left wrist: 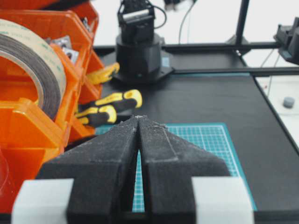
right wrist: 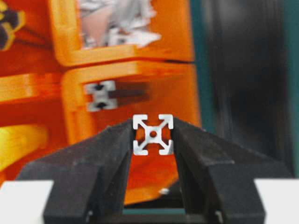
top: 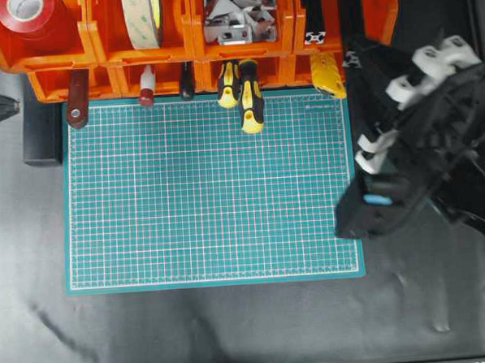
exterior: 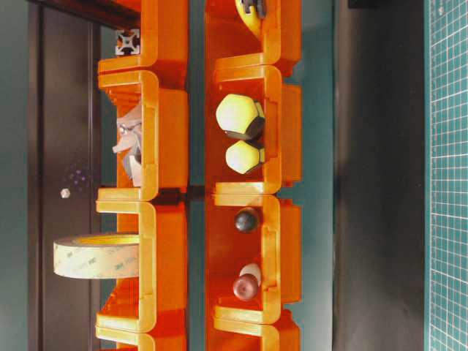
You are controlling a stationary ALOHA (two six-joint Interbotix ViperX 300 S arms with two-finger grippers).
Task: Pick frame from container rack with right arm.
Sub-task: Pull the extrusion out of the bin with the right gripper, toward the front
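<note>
Right jaws (right wrist: 153, 136): nearest the wrist camera, clamped on the frame's (right wrist: 153, 134) silvery cut end, one pad at 9 o'clock, one at 3.
Frame: end-on between the pads, in front of the container rack (right wrist: 121, 79).
Second bar (right wrist: 103, 96): in the bin at 11 o'clock of the held end.
Left jaws (left wrist: 138, 122): pressed together off to the side of the green mat (left wrist: 205, 140).
Screwdrivers (top: 250, 92): handles sticking from the lower bins.
</note>
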